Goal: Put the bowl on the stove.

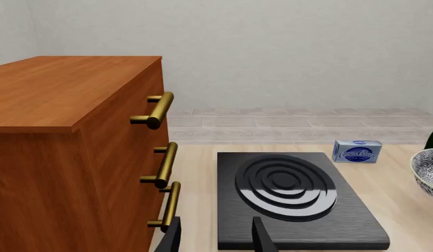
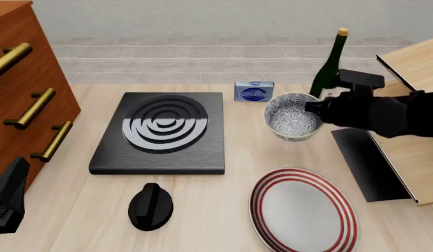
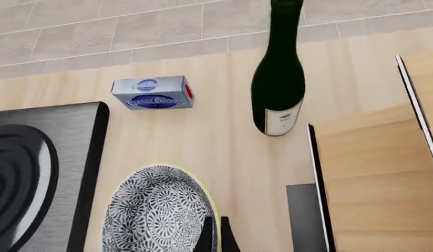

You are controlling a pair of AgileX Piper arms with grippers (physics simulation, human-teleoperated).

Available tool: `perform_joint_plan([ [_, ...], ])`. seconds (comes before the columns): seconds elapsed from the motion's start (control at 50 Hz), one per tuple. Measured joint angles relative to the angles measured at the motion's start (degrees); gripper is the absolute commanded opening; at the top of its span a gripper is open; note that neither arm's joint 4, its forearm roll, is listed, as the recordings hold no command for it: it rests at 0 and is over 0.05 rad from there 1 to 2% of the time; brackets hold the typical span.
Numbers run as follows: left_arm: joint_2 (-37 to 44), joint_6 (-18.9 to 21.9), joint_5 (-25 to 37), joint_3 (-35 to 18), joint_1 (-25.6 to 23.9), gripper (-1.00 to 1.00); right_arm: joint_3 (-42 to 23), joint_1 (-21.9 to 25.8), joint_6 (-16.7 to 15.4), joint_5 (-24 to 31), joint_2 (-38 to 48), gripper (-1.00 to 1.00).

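1. Cream-cheese box (image 2: 254, 90): small blue and white carton with a blue oval label. The script is too blurred to read with certainty. It lies just beyond the right gripper (image 2: 313, 109), between the stove (image 2: 160, 134) and the wine bottle (image 2: 330, 64).
2. Wine bottle: dark green glass, gold cap, pale label whose print is too small to read. It stands upright just behind the right gripper.
3. Bowl (image 2: 292, 117): white with a dense blue-grey pattern. It is tilted, with its rim pinched between the right gripper's fingers. In the right wrist view the two fingertips (image 3: 206, 233) sit close together on that rim, with their bases cut off by the frame. The bowl is held beside the stove's right edge, not over it.
4. Stove: black slab with concentric rings, directly ahead of the left gripper (image 1: 215, 236).
5. Left gripper: fingers spread, holding nothing, only their tips in frame.
6. Drawer cabinet (image 1: 76, 152): wood with brass handles, close beside the left gripper.
7. Black knob (image 2: 150, 206) and red-ringed plate (image 2: 302, 212): near edge of the table, plate partly cut off.
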Motion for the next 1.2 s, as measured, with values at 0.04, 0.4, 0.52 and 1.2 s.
perform_joint_plan([
  [0.04, 0.0, 0.0, 0.0, 0.0, 0.0, 1.00, 0.0, 0.2, 0.1, 0.3, -0.6, -1.00],
  [0.4, 0.0, 0.0, 0.0, 0.0, 0.0, 1.00, -0.9, 3.9, 1.6, 4.2, -6.4, -1.00],
  [0.52, 0.0, 0.0, 0.0, 0.0, 0.0, 1.00, -1.9, 5.4, 2.3, 5.0, -6.8, -1.00],
  [1.2, 0.0, 0.0, 0.0, 0.0, 0.0, 1.00, -19.6, 17.0, 7.4, 9.4, 4.6, -1.00],
])
